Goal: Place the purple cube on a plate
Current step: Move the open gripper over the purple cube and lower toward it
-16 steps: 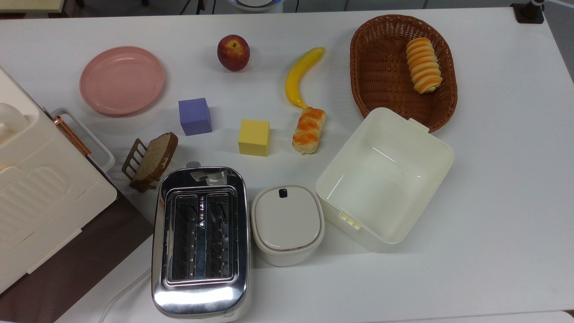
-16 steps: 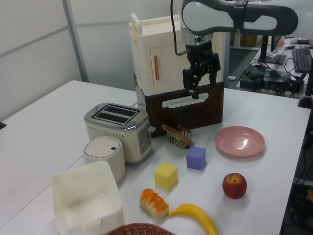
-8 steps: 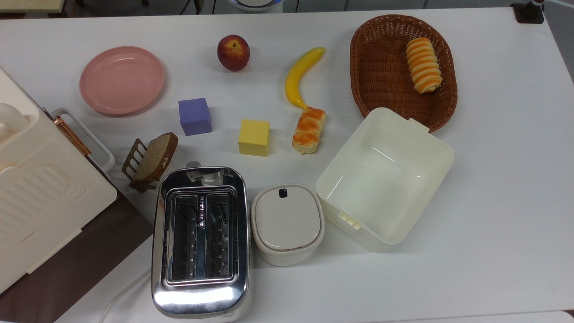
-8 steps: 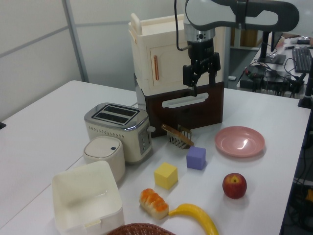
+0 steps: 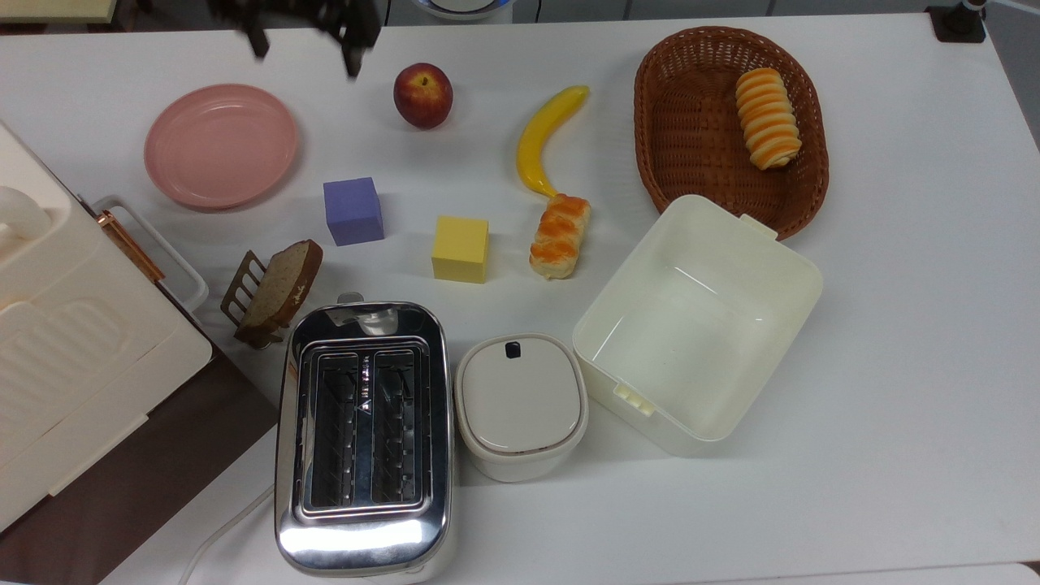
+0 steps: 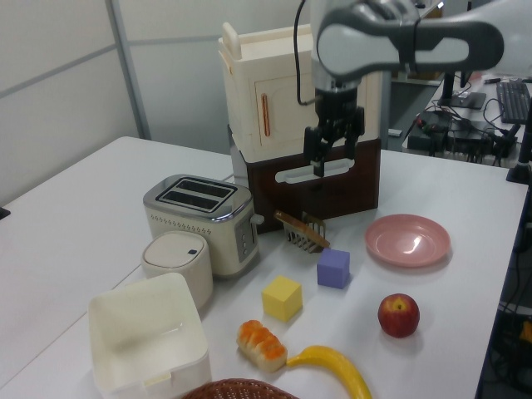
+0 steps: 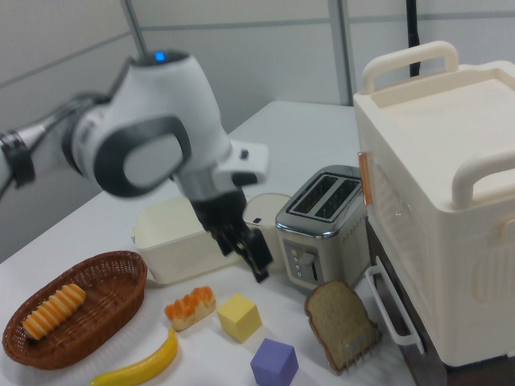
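Observation:
The purple cube rests on the white table, a short way to the top view's right of the empty pink plate. My gripper hangs open well above the table with nothing between its fingers. In the top view it sits at the upper edge, between the plate and the apple. In the left view it is up in front of the cream cabinet, above and behind the cube.
A yellow cube, bread roll, banana and apple lie near the purple cube. A toast rack, toaster, lidded pot, white bin, wicker basket and cream cabinet surround them.
The open gripper has come into the top view at its upper edge. In the left view it has shifted slightly left and down. Nothing on the table has moved.

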{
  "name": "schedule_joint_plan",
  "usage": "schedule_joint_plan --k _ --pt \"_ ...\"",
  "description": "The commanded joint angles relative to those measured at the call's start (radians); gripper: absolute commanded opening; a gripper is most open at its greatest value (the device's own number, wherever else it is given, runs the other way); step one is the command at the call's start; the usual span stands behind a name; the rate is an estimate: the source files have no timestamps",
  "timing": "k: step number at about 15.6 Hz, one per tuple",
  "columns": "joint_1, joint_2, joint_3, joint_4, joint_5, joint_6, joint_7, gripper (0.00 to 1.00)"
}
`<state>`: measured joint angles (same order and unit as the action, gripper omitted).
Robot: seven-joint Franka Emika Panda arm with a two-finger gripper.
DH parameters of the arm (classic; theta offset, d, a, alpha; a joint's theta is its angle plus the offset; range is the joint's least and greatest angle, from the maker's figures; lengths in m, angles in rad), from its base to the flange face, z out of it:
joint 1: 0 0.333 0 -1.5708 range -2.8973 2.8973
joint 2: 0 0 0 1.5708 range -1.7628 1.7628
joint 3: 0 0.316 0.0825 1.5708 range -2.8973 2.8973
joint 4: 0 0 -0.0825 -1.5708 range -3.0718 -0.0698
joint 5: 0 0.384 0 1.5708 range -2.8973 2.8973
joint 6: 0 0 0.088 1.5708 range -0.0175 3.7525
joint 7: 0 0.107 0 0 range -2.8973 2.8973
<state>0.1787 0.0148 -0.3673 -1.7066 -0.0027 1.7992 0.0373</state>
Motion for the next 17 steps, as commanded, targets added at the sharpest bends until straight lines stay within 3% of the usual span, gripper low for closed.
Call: schedule_joint_plan --k 1,8,10,13,17 --pt "-0.018 -0.085 0.004 -0.264 0.006 0.292 -0.105 1.00" --pt "-0.030 -0.088 0.025 -0.378 -0.051 0.344 -0.102 1.00" --pt "-0.039 -0.081 0.022 -0.351 -0.049 0.307 -0.096 1.00" --pt "-0.044 -0.003 0.013 -0.233 -0.034 0.189 -0.108 1.00" --pt "-0.042 0.040 0.024 -0.238 -0.045 0.221 -0.105 1.00"
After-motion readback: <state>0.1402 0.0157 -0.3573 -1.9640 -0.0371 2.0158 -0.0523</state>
